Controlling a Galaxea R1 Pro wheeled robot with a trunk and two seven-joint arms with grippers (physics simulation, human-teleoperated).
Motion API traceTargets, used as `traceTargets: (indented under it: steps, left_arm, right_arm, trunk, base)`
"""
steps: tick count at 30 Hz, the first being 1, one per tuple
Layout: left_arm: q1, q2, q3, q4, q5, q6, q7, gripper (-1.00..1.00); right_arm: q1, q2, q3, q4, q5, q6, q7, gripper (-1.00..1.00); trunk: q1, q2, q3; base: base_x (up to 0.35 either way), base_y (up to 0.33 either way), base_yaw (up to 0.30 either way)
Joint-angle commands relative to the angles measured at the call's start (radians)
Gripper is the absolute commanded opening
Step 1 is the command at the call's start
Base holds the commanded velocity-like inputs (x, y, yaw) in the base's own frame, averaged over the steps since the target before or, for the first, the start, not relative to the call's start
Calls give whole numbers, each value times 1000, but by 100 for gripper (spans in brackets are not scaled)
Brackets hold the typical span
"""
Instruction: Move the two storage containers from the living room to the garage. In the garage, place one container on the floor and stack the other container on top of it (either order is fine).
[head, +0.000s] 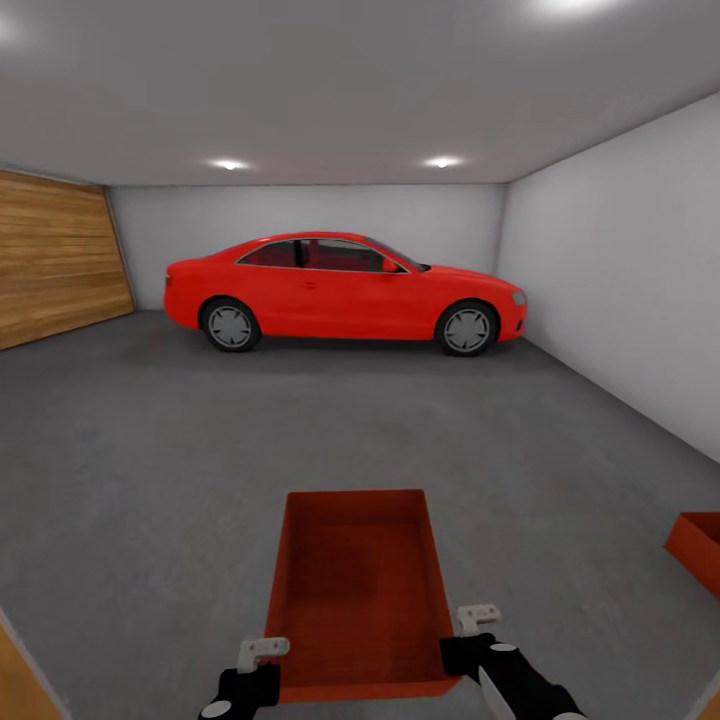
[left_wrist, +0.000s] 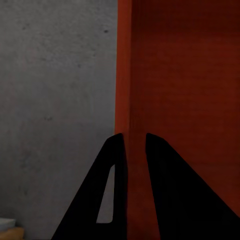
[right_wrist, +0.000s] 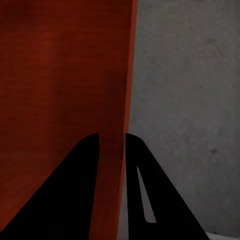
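Two hands, my left hand (head: 262, 652) and right hand (head: 478, 618), pinch the side walls of one orange-red topless plastic bin (head: 355, 590) above the garage's dark grey concrete floor (head: 150, 450), so next I judge I must carry it onto the second alike orange-red bin (head: 698, 550).

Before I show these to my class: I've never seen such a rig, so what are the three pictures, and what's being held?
It is a simulated wheeled robot with two arms. The big picture is from its head camera, looking into a garage with a red car. The other two come from cameras near each gripper. Both grippers, left and right, clamp opposite walls of an orange-red bin; each wrist picture shows dark fingers astride a wall. A second bin sits on the grey floor to the right.
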Motion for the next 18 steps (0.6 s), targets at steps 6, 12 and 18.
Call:
traceTargets:
  steps: [6,12,18]
  left_arm:
    - [0,23,-10,2,15,-2,-3,-100]
    - [0,23,-10,2,15,-2,-3,-100]
    - [0,23,-10,3,15,-1,-3,-100]
  right_arm:
    - [-1,-16,7,-6,-16,3,11,-100]
    - [-1,-16,7,-6,-16,3,11,-100]
    - [-1,-16,7,-6,-16,3,11,-100]
  trunk:
    - [0,-1,-1]
    - [0,-1,-1]
    - [0,-1,-1]
  base:
    - [293,1,0]
    - [301,0,0]
    - [305,0,0]
